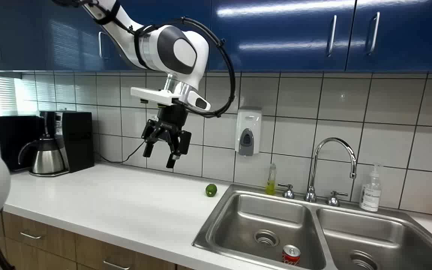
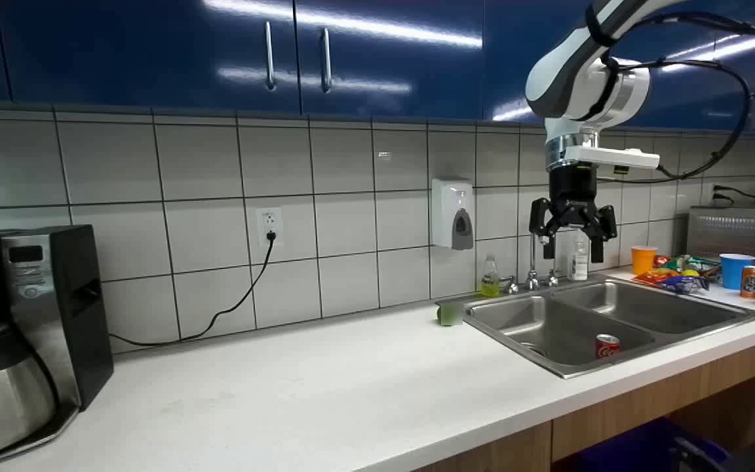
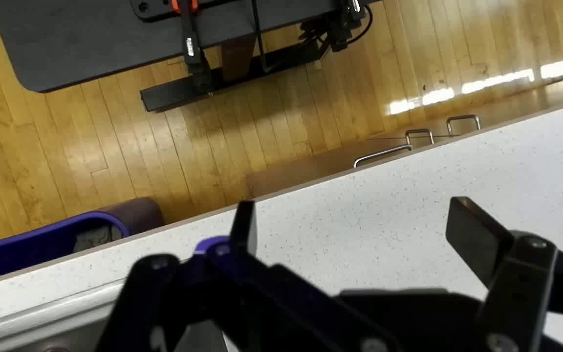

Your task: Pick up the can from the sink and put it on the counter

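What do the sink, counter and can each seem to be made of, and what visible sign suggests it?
Sink: probably stainless steel, satin; grey with soft highlights.
Counter: perhaps laminate or stone composite; smooth, speckled off-white.
Can: likely aluminium, printed red; shiny silvery top.

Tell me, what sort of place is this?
Probably a kitchen, perhaps an office one: there is a double-basin sink, a coffee maker on the counter, and what looks like a soap dispenser on the tiled wall.
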You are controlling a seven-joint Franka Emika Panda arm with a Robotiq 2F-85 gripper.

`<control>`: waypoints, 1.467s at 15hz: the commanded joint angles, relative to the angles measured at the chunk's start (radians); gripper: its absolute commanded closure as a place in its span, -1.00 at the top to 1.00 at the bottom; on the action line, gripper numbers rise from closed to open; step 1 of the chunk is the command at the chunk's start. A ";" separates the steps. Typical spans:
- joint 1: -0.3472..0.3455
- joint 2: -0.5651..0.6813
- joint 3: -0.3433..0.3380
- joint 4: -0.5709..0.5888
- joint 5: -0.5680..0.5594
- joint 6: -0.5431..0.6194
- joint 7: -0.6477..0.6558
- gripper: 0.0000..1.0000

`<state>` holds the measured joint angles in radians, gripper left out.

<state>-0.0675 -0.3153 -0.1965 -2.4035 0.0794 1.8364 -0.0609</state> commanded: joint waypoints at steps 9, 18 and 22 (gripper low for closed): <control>-0.026 0.042 0.011 0.022 0.013 0.011 -0.007 1.00; -0.092 0.280 -0.039 0.183 0.025 0.138 0.000 1.00; -0.124 0.389 -0.054 0.276 0.042 0.187 -0.004 1.00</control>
<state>-0.1596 -0.0139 -0.2503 -2.2168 0.0926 2.0083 -0.0608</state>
